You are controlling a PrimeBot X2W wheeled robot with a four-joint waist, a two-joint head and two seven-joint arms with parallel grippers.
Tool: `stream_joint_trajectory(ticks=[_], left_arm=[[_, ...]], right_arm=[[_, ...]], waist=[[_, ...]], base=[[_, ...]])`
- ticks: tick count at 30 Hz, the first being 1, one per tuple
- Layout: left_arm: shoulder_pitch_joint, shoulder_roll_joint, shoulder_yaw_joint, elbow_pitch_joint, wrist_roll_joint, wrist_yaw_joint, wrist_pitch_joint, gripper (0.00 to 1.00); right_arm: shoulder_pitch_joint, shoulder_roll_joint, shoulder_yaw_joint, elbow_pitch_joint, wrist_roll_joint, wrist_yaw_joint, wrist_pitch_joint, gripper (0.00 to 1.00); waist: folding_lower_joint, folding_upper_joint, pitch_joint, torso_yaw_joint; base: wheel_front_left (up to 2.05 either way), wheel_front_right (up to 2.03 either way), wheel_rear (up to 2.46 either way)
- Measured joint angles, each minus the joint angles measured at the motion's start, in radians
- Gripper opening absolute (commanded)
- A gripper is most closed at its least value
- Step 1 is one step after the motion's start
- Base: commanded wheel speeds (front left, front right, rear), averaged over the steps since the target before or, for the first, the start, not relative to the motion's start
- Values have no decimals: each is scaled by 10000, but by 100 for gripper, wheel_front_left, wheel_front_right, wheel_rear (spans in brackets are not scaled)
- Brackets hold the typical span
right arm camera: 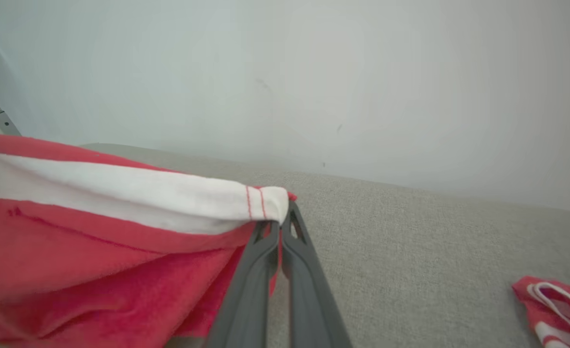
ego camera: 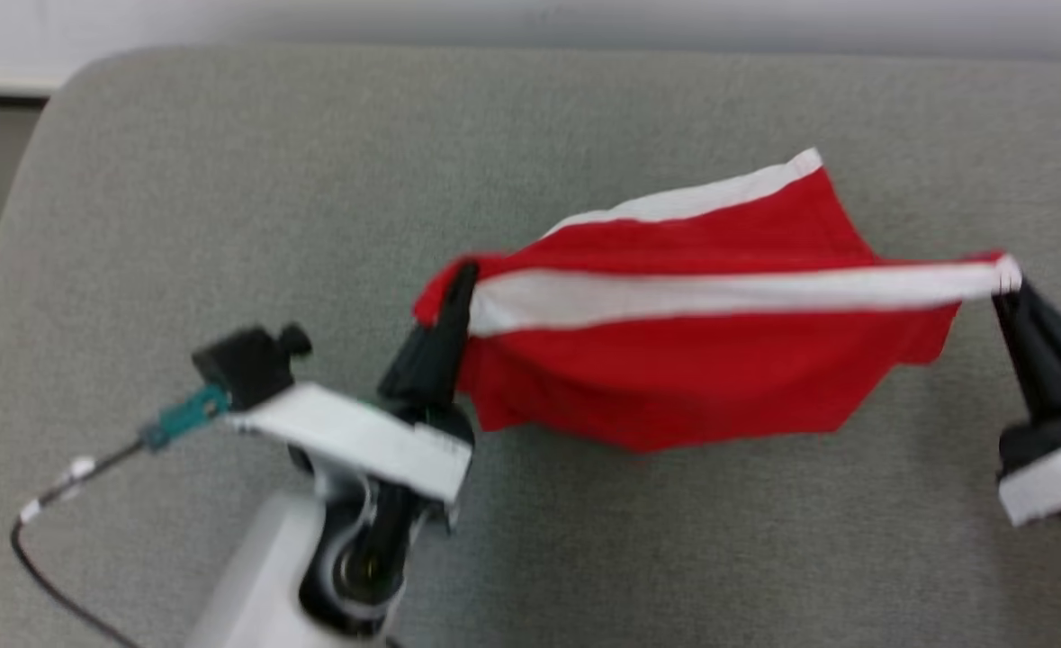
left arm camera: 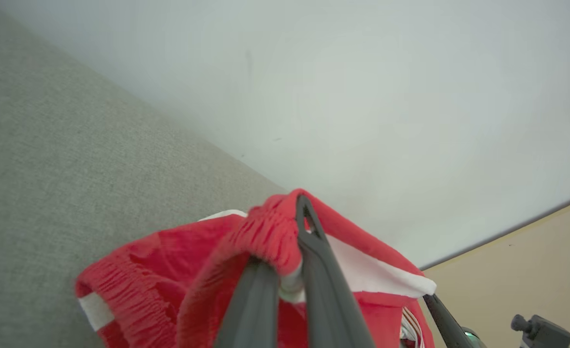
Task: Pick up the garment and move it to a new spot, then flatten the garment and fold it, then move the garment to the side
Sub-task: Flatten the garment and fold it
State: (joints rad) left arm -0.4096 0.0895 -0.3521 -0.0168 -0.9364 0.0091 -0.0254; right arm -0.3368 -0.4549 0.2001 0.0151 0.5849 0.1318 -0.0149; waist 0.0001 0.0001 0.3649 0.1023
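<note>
Nearest the head camera, the left arm's pale forearm carries a black camera mount with a teal plug (ego camera: 184, 416) and a thin black cable (ego camera: 44, 558) looping off over the grey cloth.

Just past it, the left claw (ego camera: 456, 288) is clenched on the garment (ego camera: 701, 378), pinching a gathered, ribbed red edge at its left end. That edge folds over the fingers in the left wrist view. The right claw (ego camera: 1009, 301) is clenched too, gripping the stitched tip of a broad white band (ego camera: 719, 292) at the garment's right end.

The bright red garment hangs stretched between the two claws above the worktop (ego camera: 224, 180), the white band running taut from one to the other and the red cloth sagging below it. A second white-edged flap rises behind.

In the right wrist view a small red piece with white stripes (right arm camera: 555, 309) lies on the worktop, apart from the held cloth. Whether it belongs to the garment I cannot tell.

The worktop is covered in grey woven fabric and has a rounded far-left corner. Behind it stands a plain pale wall (ego camera: 530, 18), and the left wrist view shows a beige upright panel beside it.
</note>
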Motion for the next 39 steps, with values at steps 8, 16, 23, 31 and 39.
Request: stream_joint_trajectory(ticks=[8,16,23,31,39], left_arm=[[-1958,-224,42,1927,148,640,-92,0],[-2621,-359,-328,3145,278,679,-558,0],[-2708,-393,-606,3697,13,713,-813,75],[-2100,-303,-1066,3868,25,825,-769,100],[-768,362,-1275,2815,1064,1258,-1822,100]], right_arm=[[-2691,201,589,1580,-128,0,773,0],[-4195,182,1639,3099,-286,0,909,0],[-4536,90,2173,3850,-182,0,550,100],[-4426,-13,2500,4171,284,0,355,100],[-4067,-309,2075,4180,869,0,522,100]], waist=[[1,0,1032,261],[2,0,1361,646],[1,0,1115,829],[0,-1,633,803],[-1,-1,189,711]], base=[[0,0,0],[0,0,0],[0,0,0],[0,0,0],[0,0,0]])
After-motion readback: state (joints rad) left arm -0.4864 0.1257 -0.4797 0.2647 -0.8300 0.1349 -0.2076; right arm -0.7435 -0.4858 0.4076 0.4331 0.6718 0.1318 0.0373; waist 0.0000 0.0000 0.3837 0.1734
